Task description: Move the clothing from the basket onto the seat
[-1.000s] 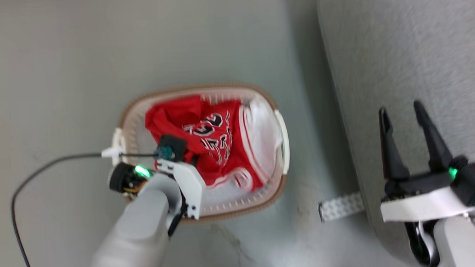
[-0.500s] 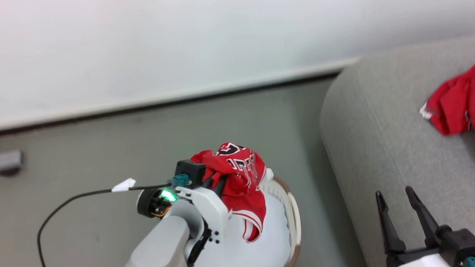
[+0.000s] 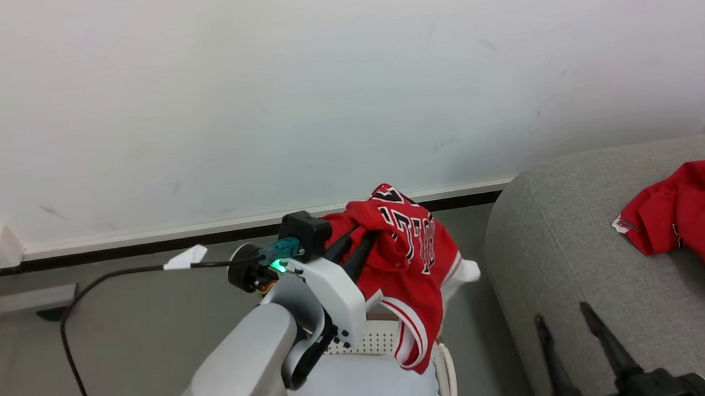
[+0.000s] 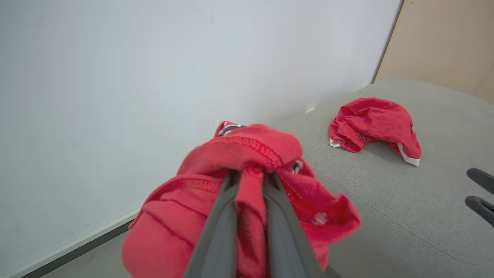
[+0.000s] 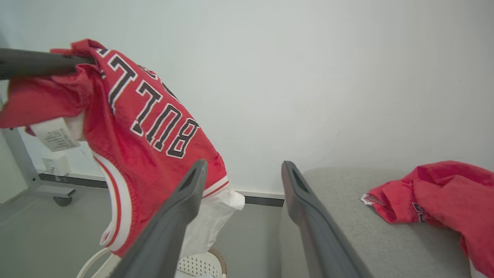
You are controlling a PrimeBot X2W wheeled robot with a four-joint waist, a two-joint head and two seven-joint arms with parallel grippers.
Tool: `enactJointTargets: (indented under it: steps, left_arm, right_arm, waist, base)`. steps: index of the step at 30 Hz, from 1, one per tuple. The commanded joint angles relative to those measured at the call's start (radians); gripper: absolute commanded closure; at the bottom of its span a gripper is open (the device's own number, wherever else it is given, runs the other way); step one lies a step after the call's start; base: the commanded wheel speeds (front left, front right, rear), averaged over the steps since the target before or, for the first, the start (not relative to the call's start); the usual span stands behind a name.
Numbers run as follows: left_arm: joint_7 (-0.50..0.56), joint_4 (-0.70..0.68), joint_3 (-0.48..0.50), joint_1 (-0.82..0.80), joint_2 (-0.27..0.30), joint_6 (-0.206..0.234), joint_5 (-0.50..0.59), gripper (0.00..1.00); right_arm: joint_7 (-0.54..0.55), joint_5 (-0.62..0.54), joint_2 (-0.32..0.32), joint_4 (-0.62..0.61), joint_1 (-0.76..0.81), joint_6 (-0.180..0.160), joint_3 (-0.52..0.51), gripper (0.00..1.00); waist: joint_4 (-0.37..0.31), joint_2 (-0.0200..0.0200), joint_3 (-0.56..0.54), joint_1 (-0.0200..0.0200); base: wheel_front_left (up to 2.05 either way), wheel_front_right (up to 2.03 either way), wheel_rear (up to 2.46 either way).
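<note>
the red jersey (image 3: 410, 260) is out of the basket (image 3: 381, 340) now. a second ago it lay crumpled inside with the left gripper (image 4: 251, 175) reaching down into it, and half a second ago it was only partly raised. it now hangs in the air from that gripper, whose jaws are closed on a bunched fold near its top. the lettered front drapes down and the low hem hangs close over the basket. the head camera has tipped up over the same second, so the wall (image 3: 326, 105) coming into the picture is the view's shift, not a move of the things.

a white flap (image 3: 463, 273) hangs at the jersey's right side. i can't tell whether it is the garment's own lining or a separate cloth caught up with it. the pale pad (image 3: 365, 388) lies in the bottom of the basket.

the seat (image 3: 566, 261) stands just to the right of the basket, and another red garment (image 3: 681, 210) already lies on its cushion. the right gripper (image 3: 563, 322) hovers over the seat's near edge, jaws apart and holding nothing.

so the lift looks done and the carry is what remains — the load should swing right, over the seat's rounded edge, and be let go on the cushion. the trailing hem could snag the basket rim if the arm goes sideways before rising a little more.
</note>
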Motion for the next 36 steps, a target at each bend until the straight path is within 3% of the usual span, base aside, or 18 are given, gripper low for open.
enactJointTargets:
  steps: [1, 9, 14, 27, 31, 32, 34, 36]
  left_arm:
    - [0.013, -0.042, 0.002, 0.021, 0.013, 0.010, -0.010, 1.00]
    - [0.102, -0.264, -0.013, 0.079, 0.057, 0.055, -0.016, 1.00]
    - [0.136, -0.333, -0.025, 0.095, 0.070, 0.071, -0.009, 1.00]
    - [0.178, -0.407, -0.088, 0.091, 0.033, 0.060, -0.011, 1.00]
    - [0.184, -0.404, -0.107, 0.086, 0.013, 0.048, -0.021, 1.00]
    - [0.184, -0.401, -0.111, 0.086, 0.011, 0.046, -0.023, 1.00]
    - [0.181, -0.393, -0.117, 0.088, 0.006, 0.044, -0.027, 1.00]
    - [0.180, -0.387, -0.120, 0.096, 0.005, 0.046, -0.027, 1.00]
  right_arm:
    - [0.001, -0.021, -0.001, -0.015, 0.007, 0.000, 0.015, 0.00]
    - [0.001, -0.094, -0.030, -0.067, -0.049, 0.000, 0.186, 0.00]
    - [0.001, -0.116, -0.038, -0.029, -0.100, 0.000, 0.280, 0.00]
    - [0.001, -0.314, -0.002, 0.240, -0.338, 0.000, 0.299, 0.00]
    - [0.001, -0.295, 0.000, 0.293, -0.399, 0.000, 0.317, 0.00]
    - [0.001, -0.289, -0.001, 0.302, -0.411, 0.000, 0.324, 0.05]
    - [0.001, -0.251, -0.001, 0.296, -0.422, 0.000, 0.325, 1.00]
    - [0.001, -0.218, -0.001, 0.293, -0.424, 0.000, 0.326, 1.00]
  waist:
    - [-0.001, -0.0001, -0.002, 0.0004]
    - [-0.003, -0.0001, 0.002, 0.0004]
    - [0.001, -0.0001, 0.007, 0.0004]
    - [0.030, -0.0001, 0.010, 0.0004]
    - [0.049, -0.0001, 0.007, 0.0004]
    - [0.054, -0.0001, 0.006, 0.0004]
    - [0.065, -0.0001, 0.004, 0.0004]
    - [0.071, -0.0001, 0.003, 0.0004]
  base:
    - [0.00, 0.00, 0.00]
    - [0.00, 0.00, 0.00]
    - [0.00, 0.00, 0.00]
    - [0.00, 0.00, 0.00]
    - [0.00, 0.00, 0.00]
    - [0.00, 0.00, 0.00]
    - [0.00, 0.00, 0.00]
    - [0.00, 0.00, 0.00]
